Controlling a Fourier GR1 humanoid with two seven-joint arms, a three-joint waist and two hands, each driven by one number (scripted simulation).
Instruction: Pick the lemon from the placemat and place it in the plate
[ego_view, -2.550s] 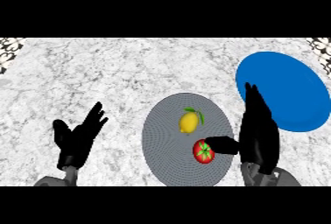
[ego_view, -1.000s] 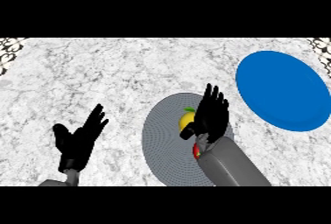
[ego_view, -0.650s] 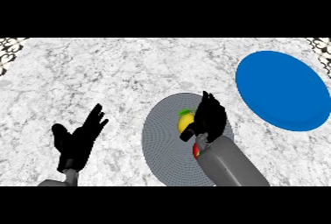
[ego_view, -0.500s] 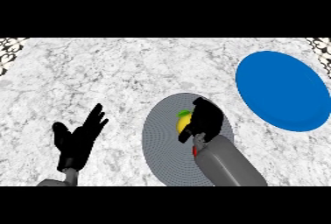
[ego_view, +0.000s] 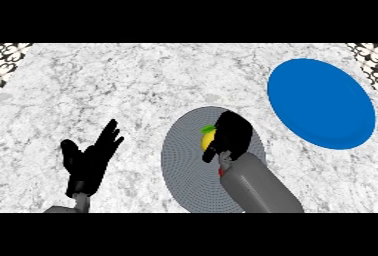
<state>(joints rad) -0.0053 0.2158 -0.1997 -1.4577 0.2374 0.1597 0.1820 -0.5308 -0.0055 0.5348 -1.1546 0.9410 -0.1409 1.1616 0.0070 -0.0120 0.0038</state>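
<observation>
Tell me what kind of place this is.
Probably a kitchen counter: a speckled marble-like counter top, a round grey placemat with a lemon on it, and a blue plate beside it.

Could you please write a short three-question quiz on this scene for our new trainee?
1. True or false: the lemon already lies on the blue plate.
2. Which hand is curled over the lemon: A) the left hand, B) the right hand, C) neither?
3. Fill in: the lemon sits on the grey round ______.

Key
1. False. It is still on the placemat, mostly hidden under the right hand; the plate holds nothing.
2. B. The fingers bend down around the lemon, while the left hand rests open at the lower left.
3. Placemat. A bit of red also shows on it beside the right wrist.
</observation>
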